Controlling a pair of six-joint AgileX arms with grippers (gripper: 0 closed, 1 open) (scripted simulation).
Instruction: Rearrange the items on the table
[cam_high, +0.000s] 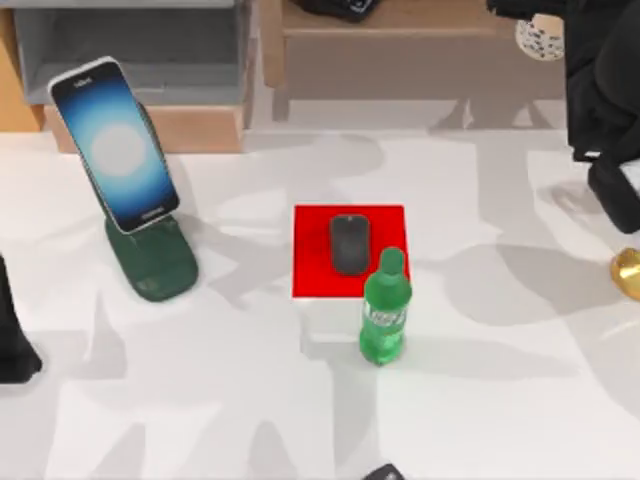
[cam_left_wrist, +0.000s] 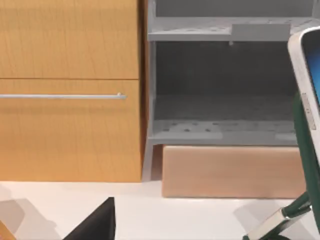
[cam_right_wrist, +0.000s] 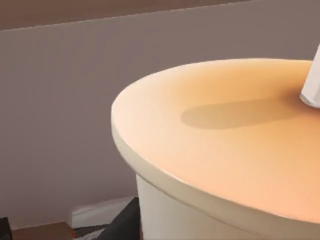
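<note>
- Top view: our right arm (cam_high: 600, 90) is cut off at 2 o'clock; its fingers are hidden.
- Our left arm (cam_high: 15, 340) is cut at 9 o'clock.
- Cup (cam_high: 628, 272) is clipped at 3 o'clock.
- Right wrist view: straw (cam_right_wrist: 312, 85) is cut off.
- Left wrist view: smartphone (cam_left_wrist: 306, 95) is partly out of frame.

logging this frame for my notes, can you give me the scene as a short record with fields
mouse: small dark grey mouse lying on the red mat, mid-table
phone: white smartphone with lit screen, leaning tilted in a dark green stand, table's left
bottle: green soda bottle upright at the mat's front right corner
cup: tan cup lid with white straw, close under the right wrist camera
right arm: at the table's right edge
table: white marbled top
</note>
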